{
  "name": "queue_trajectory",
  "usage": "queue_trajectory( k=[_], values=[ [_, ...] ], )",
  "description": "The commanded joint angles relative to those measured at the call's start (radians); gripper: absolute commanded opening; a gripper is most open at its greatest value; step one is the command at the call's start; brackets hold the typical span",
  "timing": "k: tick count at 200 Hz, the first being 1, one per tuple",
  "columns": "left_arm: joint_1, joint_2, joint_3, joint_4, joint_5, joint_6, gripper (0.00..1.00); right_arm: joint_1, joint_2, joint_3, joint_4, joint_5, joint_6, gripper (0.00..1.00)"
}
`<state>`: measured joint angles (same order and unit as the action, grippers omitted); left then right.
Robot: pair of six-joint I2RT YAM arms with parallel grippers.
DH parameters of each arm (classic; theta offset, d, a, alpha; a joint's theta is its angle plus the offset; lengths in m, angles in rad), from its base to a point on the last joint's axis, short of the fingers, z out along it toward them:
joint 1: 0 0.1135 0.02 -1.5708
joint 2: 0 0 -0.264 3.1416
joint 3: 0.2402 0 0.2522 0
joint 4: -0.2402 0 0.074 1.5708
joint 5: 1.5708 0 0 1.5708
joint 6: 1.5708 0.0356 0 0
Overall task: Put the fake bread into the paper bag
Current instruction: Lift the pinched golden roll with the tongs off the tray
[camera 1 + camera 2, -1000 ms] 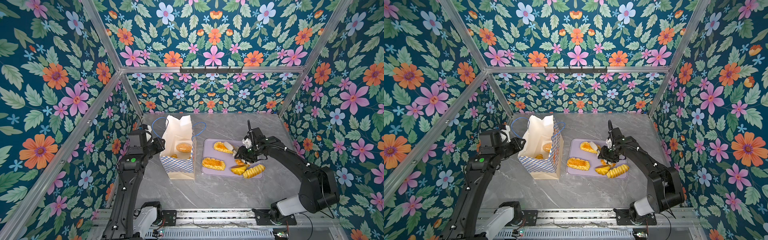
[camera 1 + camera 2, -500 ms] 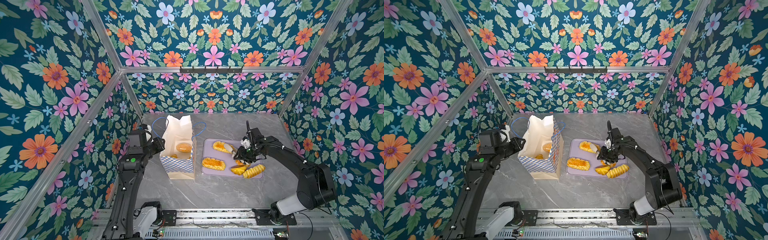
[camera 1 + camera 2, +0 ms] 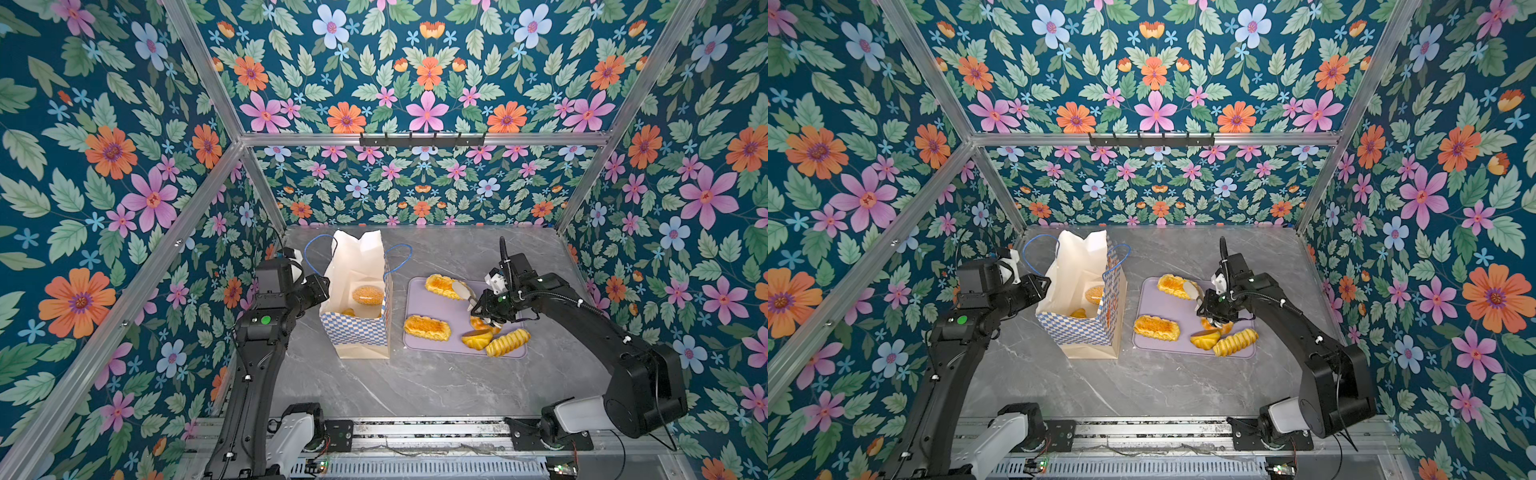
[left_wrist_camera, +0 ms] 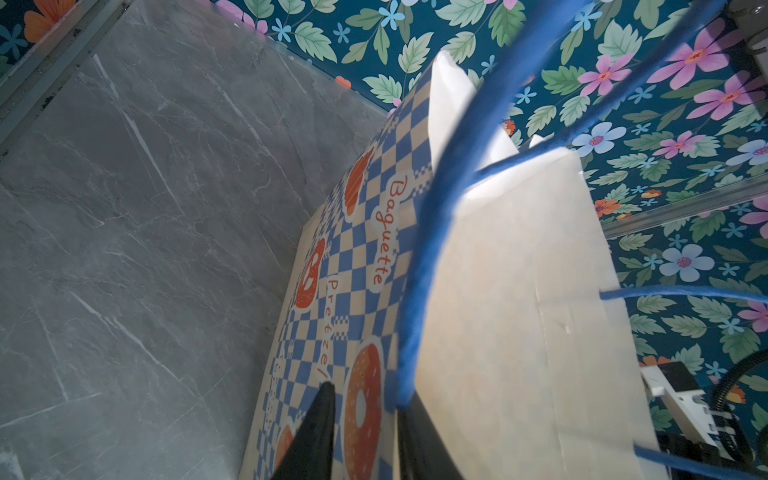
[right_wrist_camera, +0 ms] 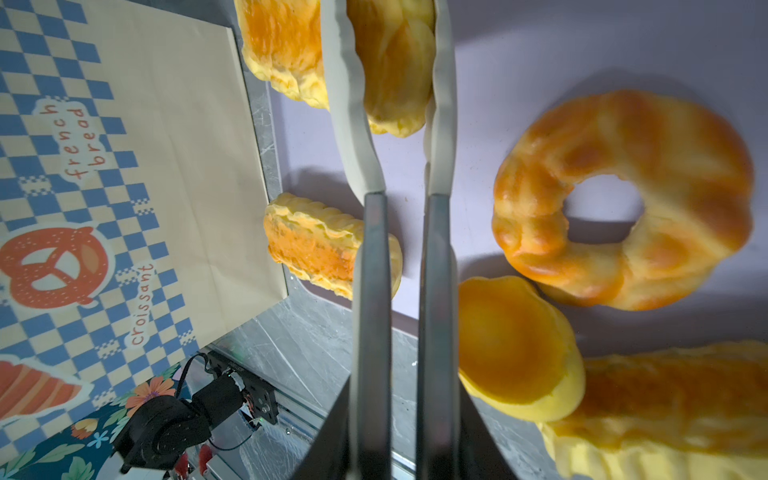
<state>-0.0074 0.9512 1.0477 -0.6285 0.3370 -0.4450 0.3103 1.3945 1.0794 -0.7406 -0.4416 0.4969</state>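
Just beside the paper bag point(image 3: 357, 332), the right gripper point(image 3: 477, 314) is clamped on a tart point(image 3: 442, 284).
Its two long white fingers point(image 5: 351, 124) press either side of one end of the tart, which is barely lifted off a lilac tray point(image 3: 424, 305) just beside the bag. On the same tray a second tart point(image 3: 427, 328) sits nearest the bag. A ring point(image 5: 673, 249), a small yellow bun point(image 3: 476, 340) and a braided loaf point(image 3: 508, 343) cluster farthest from it. The bag stands upright and open on the grey table point(image 3: 415, 386), with a sesame bun point(image 3: 368, 295) and a yellow piece point(image 3: 348, 311) inside. At the bag's opposite side the left gripper point(image 4: 365, 392) straddles the rim, one black finger point(image 4: 316, 436) outside on the checks and the other inside.
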Motion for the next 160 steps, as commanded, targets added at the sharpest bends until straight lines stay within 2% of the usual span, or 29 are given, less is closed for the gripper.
queue_trajectory(
  k=[1,86,160],
  values=[
    [0.0,0.001,0.011,0.004,-0.008,0.004,0.28,0.001,-0.043,-0.002,-0.003,-0.014,0.006,0.27],
    [0.0,-0.002,0.014,0.009,-0.014,-0.001,0.29,0.002,-0.187,0.068,-0.095,-0.005,0.021,0.27],
    [0.0,-0.002,0.017,0.013,-0.01,-0.003,0.28,0.002,-0.228,0.209,-0.177,0.003,0.02,0.27]
  ],
)
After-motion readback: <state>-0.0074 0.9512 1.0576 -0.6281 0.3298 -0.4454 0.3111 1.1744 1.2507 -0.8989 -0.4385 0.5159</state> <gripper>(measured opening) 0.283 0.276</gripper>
